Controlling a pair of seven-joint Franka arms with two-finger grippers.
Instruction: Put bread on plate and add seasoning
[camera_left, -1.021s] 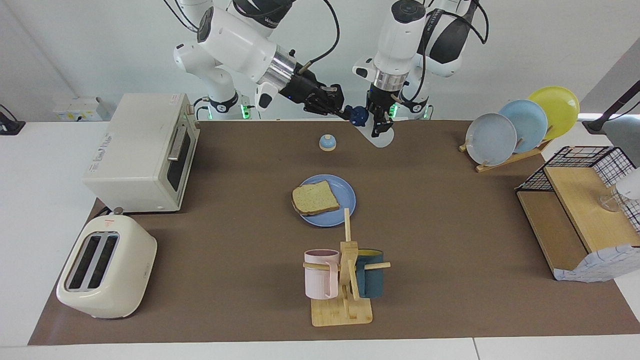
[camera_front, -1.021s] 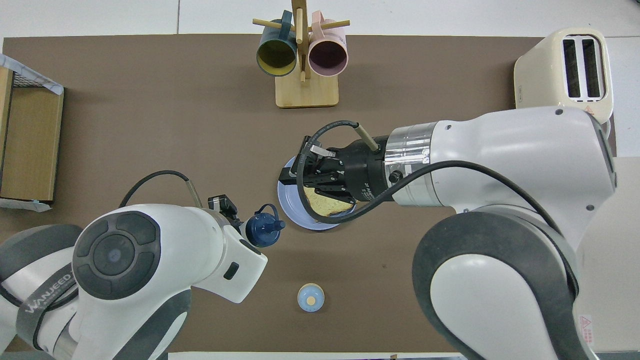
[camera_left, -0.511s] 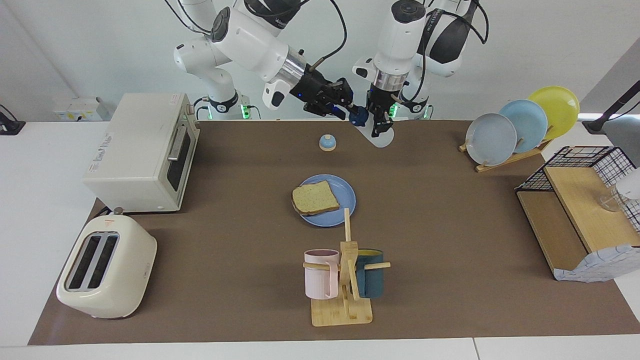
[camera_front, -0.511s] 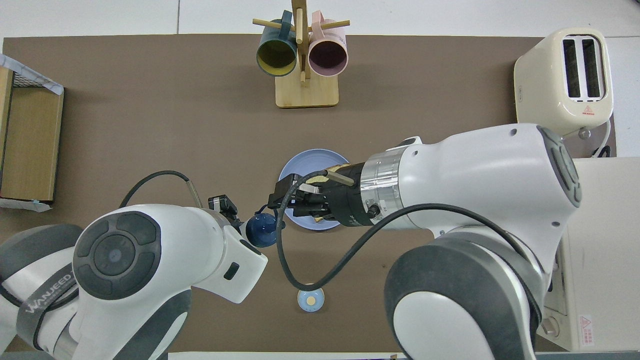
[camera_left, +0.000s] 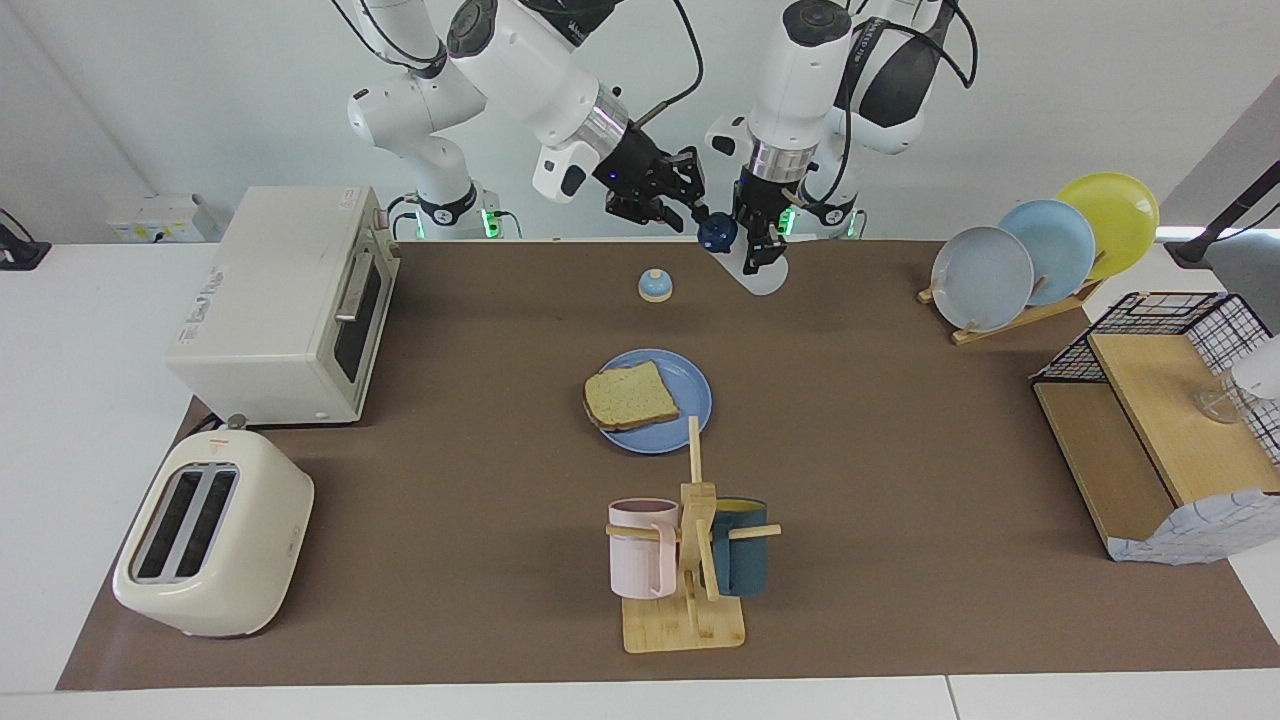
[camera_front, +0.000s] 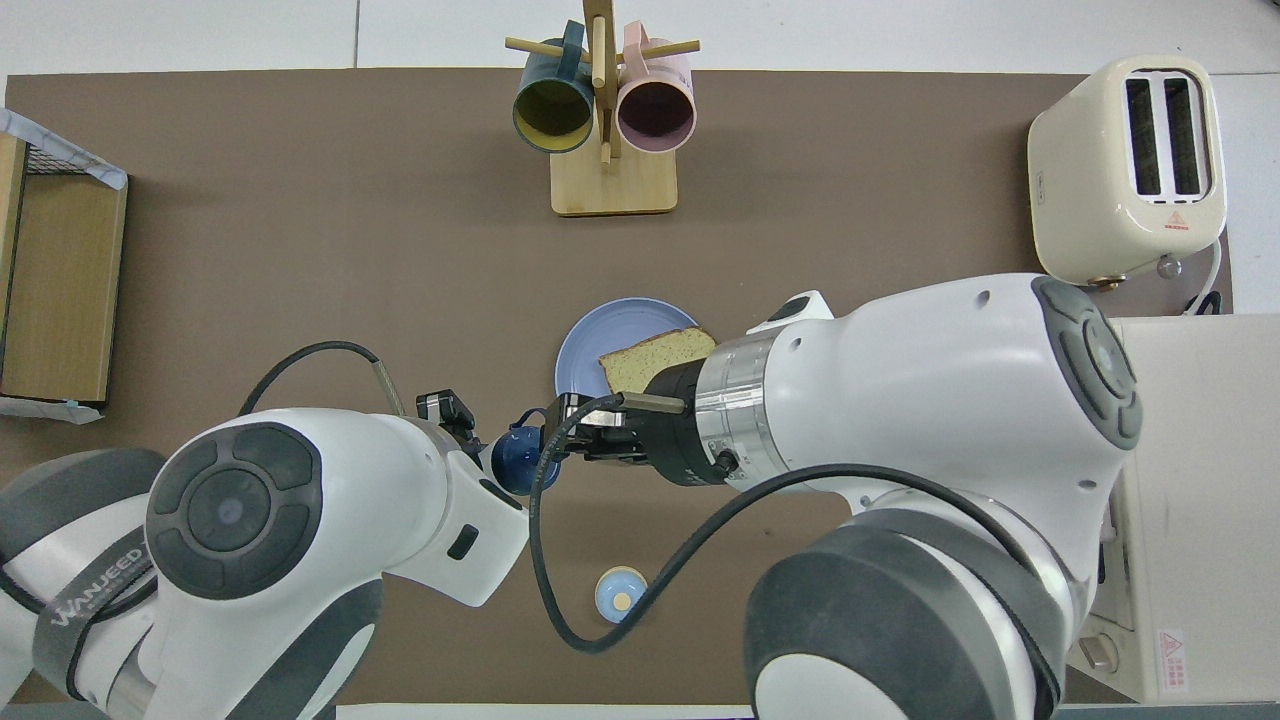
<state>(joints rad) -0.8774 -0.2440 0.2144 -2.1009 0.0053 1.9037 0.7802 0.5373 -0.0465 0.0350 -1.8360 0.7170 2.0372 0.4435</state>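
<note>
The square slice of bread (camera_left: 630, 395) (camera_front: 655, 360) lies on the round blue plate (camera_left: 692, 385) (camera_front: 590, 345) in the middle of the mat. My left gripper (camera_left: 758, 245) is shut on the seasoning bottle (camera_left: 765, 278), holding it tilted over the mat near the plate. The bottle's navy cap (camera_left: 716, 233) (camera_front: 515, 462) points toward the right arm's end of the table. My right gripper (camera_left: 693, 207) (camera_front: 560, 432) is up in the air right at that cap. Whether it touches the cap I cannot tell.
A blue-domed knob (camera_left: 655, 286) (camera_front: 621, 593) sits beside the bottle. A mug rack (camera_left: 690, 545) stands farther from the robots than the plate. The toaster oven (camera_left: 290, 300) and toaster (camera_left: 210, 530) are at the right arm's end. A plate rack (camera_left: 1040, 250) and wire shelf (camera_left: 1170, 420) are at the left arm's end.
My right gripper has come down from over the plate and swung to the bottle's cap, so the bread now shows from overhead. The left gripper and bottle have stayed put.
</note>
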